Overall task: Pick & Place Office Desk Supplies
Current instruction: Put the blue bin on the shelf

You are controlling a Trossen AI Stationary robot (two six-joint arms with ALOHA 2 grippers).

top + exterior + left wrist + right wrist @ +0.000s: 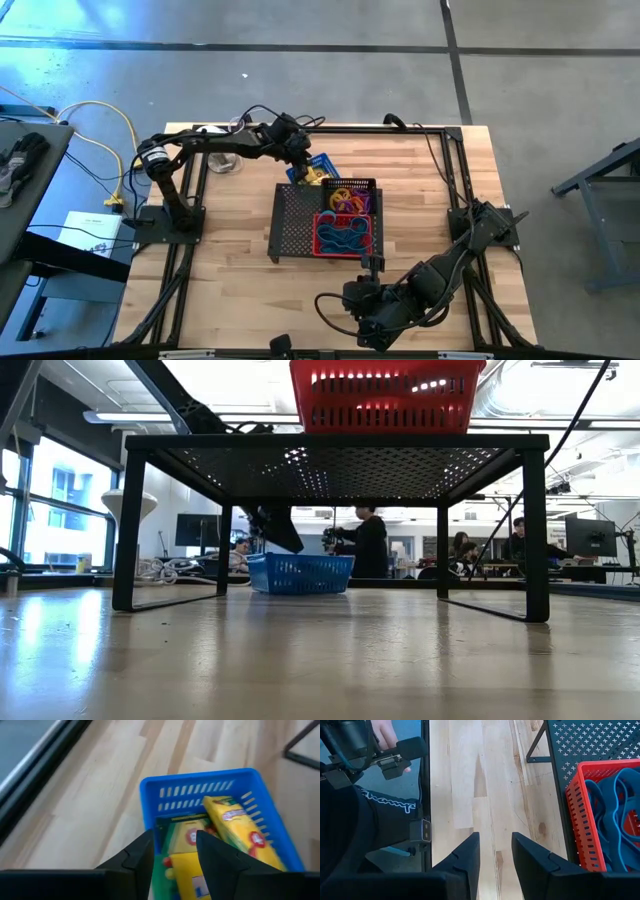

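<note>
The left gripper (305, 165) hangs over a blue basket (200, 785) that stands on the table (230, 280) just behind the black mesh tray (295, 220). In the left wrist view its jaws stand narrowly apart above the yellow boxes (235, 827) lying inside the basket, with one yellow box showing in the gap between them; whether the fingers (220, 855) touch it cannot be told. In the low view the basket (300, 573) sits on the table beyond the tray's legs, with the left gripper's dark tip (280, 528) just above its rim. A red basket (346, 236) on the tray holds blue rubber-band loops (612, 815); beside it lie purple and orange rings (347, 199). The right gripper (495, 852) waits near the table's front edge, jaws slightly apart over bare wood and holding nothing. A person's hand (387, 735) shows beyond the table's edge.
</note>
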